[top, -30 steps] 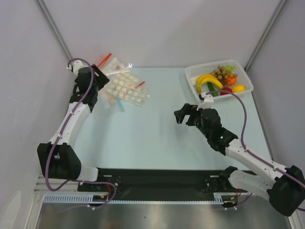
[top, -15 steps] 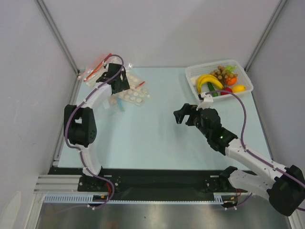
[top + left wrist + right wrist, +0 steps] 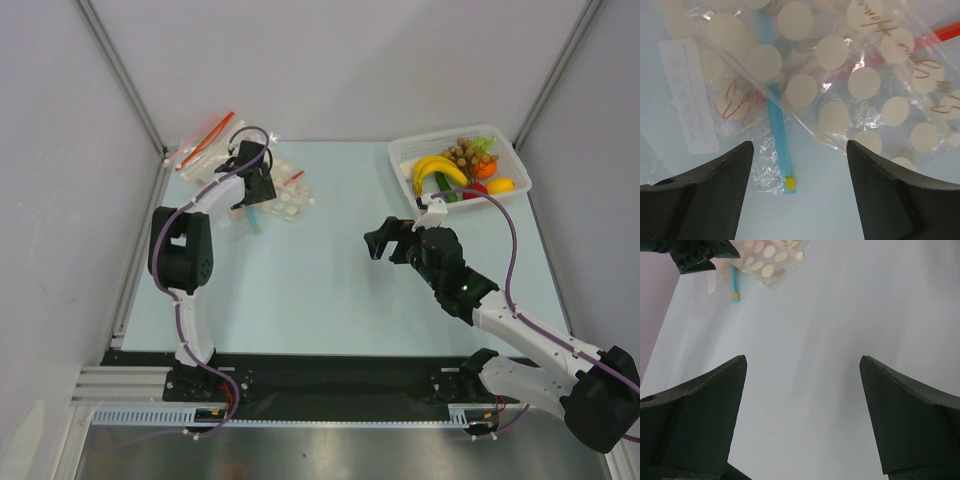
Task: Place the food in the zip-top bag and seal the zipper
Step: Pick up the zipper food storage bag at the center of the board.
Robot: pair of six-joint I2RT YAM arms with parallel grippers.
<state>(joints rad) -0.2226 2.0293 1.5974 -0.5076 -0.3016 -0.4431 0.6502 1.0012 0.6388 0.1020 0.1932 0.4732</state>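
Swinging inward, my left end effector (image 3: 799, 150) now hangs open over the thin light-blue zipper strip (image 3: 776, 130), ready to grab; right end effector (image 3: 802, 365) open.

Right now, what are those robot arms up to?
The left gripper hovers open over a pile of clear bags, right above the zip-top bag with its blue zipper. Nothing is held. The right gripper waits open over the table. The food sits in the basket, not yet bagged.
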